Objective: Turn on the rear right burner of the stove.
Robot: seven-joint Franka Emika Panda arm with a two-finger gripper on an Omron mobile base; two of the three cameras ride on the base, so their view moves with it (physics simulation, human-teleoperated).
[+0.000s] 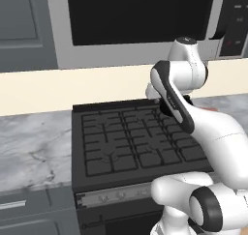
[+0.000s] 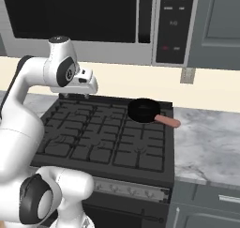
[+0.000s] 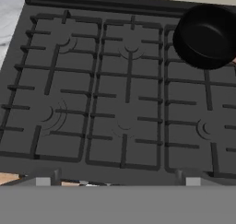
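Left base view, left to right: grey marbled counter (image 1: 34, 152) with cabinet fronts below, then the stove (image 1: 121, 142) — wide, flat black, topped by a grid of square cast-iron grates (image 1: 131, 137). A grey strip of small round knobs (image 1: 116, 195) runs along its front. Above sits a silver microwave (image 1: 140, 16) with a dark window, and a cream wall band lies between the two. The white arm with dark joints rises at lower right and covers the stove's right side.

Right base view: arm at left, its hand over the stove's rear left edge with the pincer (image 2: 75, 96) pointing down. The fingers are too small to read, so I cannot tell whether it is wide or narrow. The rear right burner (image 2: 149, 115) lies at the back right corner of the grate field, with a small round black pan (image 2: 143, 110) sitting on it — matte, its reddish handle (image 2: 168, 121) poking right over the stove edge. Past that, more marbled counter and a wall outlet (image 2: 187, 75).

Hand view: looks down on the grate field, with round burner heads under the bars. The pan sits at upper right, over that same rear right burner.
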